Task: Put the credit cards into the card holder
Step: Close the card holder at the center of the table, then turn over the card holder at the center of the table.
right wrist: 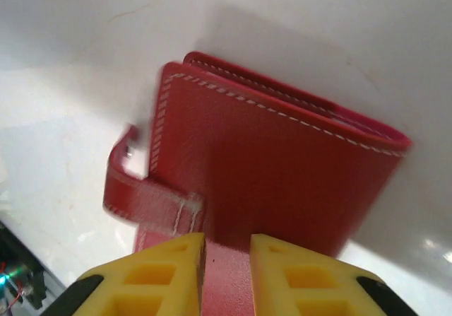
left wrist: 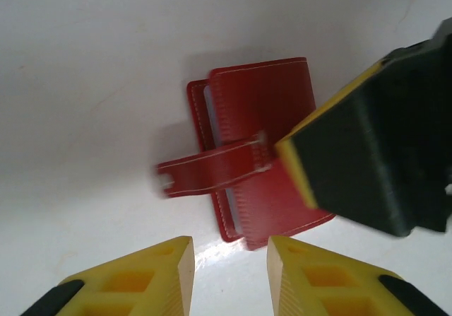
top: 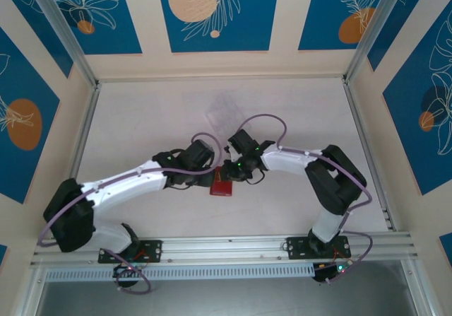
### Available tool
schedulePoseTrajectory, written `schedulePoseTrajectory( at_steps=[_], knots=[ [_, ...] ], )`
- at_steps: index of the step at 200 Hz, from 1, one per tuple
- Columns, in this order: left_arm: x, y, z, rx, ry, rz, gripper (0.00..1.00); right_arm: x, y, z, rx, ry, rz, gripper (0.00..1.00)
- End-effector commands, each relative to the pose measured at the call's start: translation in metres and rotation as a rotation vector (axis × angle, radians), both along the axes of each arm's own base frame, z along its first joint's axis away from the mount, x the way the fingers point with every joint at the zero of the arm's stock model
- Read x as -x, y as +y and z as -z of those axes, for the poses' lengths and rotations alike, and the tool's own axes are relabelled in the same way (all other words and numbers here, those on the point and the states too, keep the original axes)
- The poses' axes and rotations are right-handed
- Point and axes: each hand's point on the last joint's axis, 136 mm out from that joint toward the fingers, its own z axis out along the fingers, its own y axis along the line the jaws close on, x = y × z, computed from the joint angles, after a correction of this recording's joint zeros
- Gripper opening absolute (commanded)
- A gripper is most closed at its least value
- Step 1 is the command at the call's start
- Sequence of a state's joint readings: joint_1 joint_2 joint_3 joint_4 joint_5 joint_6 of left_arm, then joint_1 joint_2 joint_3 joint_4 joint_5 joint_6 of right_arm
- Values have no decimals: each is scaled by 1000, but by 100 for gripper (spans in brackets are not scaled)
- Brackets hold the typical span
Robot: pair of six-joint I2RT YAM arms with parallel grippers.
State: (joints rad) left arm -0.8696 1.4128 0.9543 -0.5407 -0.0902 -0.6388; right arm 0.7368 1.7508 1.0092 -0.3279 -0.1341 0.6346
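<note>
Grip first: my right gripper (right wrist: pixel 226 263) is still part open over a strip of red leather at the card holder (right wrist: pixel 282 167), just where the snap tab (right wrist: pixel 152 203) joins the cover. I judge I aim there because the tab is the one part thin enough to pinch, and it steers the flap without crushing the pockets. The holder lies flat on the white table (left wrist: pixel 85 83) with its covers folded nearly together, and the tab arches loose off one edge, not snapped down.

My left gripper (left wrist: pixel 229 270) hovers just beside the holder's near edge. Its fingers are a little spread, with bare table between them and nothing held. That puts it ready to pin or steady the holder if my right pull drags it.

Between the covers a pale blue-grey sliver (left wrist: pixel 205 111) shows; whether it is one of the credit cards or only lining, I cannot tell. Beyond the holder, well apart from it, stands a clear plastic rack (top: pixel 226 109).
</note>
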Motion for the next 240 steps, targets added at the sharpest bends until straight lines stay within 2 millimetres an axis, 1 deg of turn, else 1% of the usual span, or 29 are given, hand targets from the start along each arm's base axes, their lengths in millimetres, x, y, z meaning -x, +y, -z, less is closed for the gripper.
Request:
schedulePoseTrajectory(
  at_steps=[1, 21, 55, 79, 100, 130, 150, 169, 186, 204, 216, 231, 240],
  knots=[
    [-11, -11, 0, 2, -8, 31, 31, -5, 9, 6, 49, -25, -25, 32],
    [-17, -6, 14, -30, 15, 12, 28, -2, 10, 14, 71, -8, -31, 33],
    [-21, 7, 37, -41, 48, -31, 22, -1, 4, 20, 99, 11, -22, 33],
    [-25, 14, 51, -38, 67, -53, 21, 0, 3, 21, 106, 16, -26, 33],
    [-28, 15, 61, -32, 86, -55, 19, 0, 3, 23, 106, 25, -28, 33],
    [-26, 19, 78, -57, 105, -57, 18, -1, 4, 23, 99, 28, -25, 32],
    [-23, 23, 91, -79, 126, -60, 18, -2, 6, 16, 83, 12, -35, 32],
    [-20, 26, 97, -84, 130, -67, 17, -4, 9, -2, 44, -33, -42, 34],
    [-17, 31, 102, -95, 134, -74, 17, -7, 8, -24, -9, -62, -37, 40],
    [-13, 35, 107, -105, 143, -79, 17, -10, -1, -37, -48, -65, -15, 46],
    [-10, 38, 111, -109, 152, -81, 17, -11, -9, -37, -52, -55, 6, 49],
    [-6, 40, 116, -111, 158, -85, 17, -11, -19, -28, -41, -32, 27, 52],
    [-5, 42, 118, -113, 162, -88, 17, -10, -21, -23, -53, -11, 34, 53]
  ],
)
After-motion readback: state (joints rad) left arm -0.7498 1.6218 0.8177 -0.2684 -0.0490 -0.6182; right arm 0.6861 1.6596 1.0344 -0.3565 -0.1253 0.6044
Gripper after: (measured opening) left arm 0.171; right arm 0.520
